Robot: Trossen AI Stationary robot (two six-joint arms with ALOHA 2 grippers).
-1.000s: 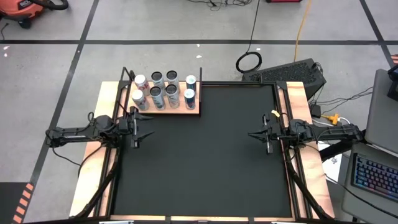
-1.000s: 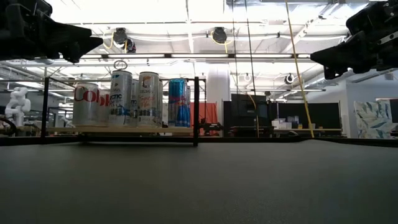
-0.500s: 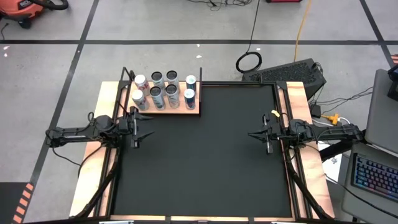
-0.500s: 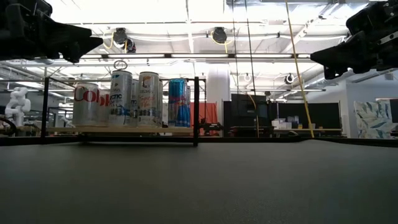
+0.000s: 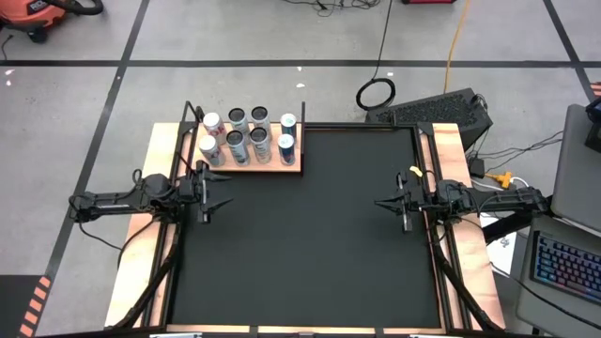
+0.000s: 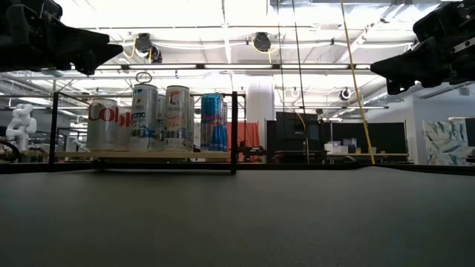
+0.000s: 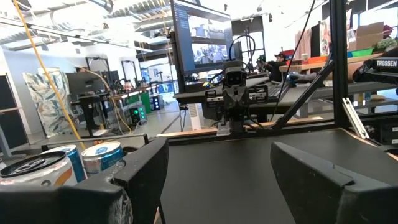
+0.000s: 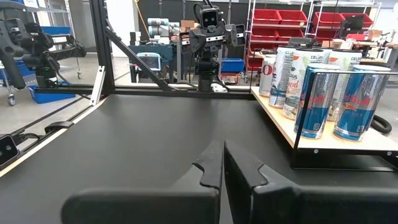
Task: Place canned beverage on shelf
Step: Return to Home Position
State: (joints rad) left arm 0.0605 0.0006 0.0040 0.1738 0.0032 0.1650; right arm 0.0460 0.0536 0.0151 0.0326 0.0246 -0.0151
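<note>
the mat (image 5: 310, 253) is lying flat, edged by wooden strips (image 5: 451, 150). midway along its left edge the left gripper (image 5: 219, 191) is hovering above the surface and pointing inward. its fingers (image 7: 146, 168) are standing wide apart and gripping nothing. opposite, at the right edge, the right gripper (image 5: 381, 203) is hovering at a similar height and pointing inward. its fingers (image 8: 249, 174) are pressing together tip to tip, holding nothing. the two grippers are facing each other, well apart.

beyond the left gripper, the shelf (image 8: 278, 122) is sitting in the mat's far left corner, near that gripper but apart from it. thin black rods (image 6: 234, 132) are rising from its corners. the cans (image 5: 260, 141) are standing upright on it, eight as far as the overhead view resolves, in two rows of four. two blue cans (image 8: 314, 102) are occupying the end toward the mat's centre, and a red-lettered can (image 6: 104, 124) is occupying the opposite end.

farther back, ceiling lights (image 6: 185, 15) are glaring in the room.
</note>
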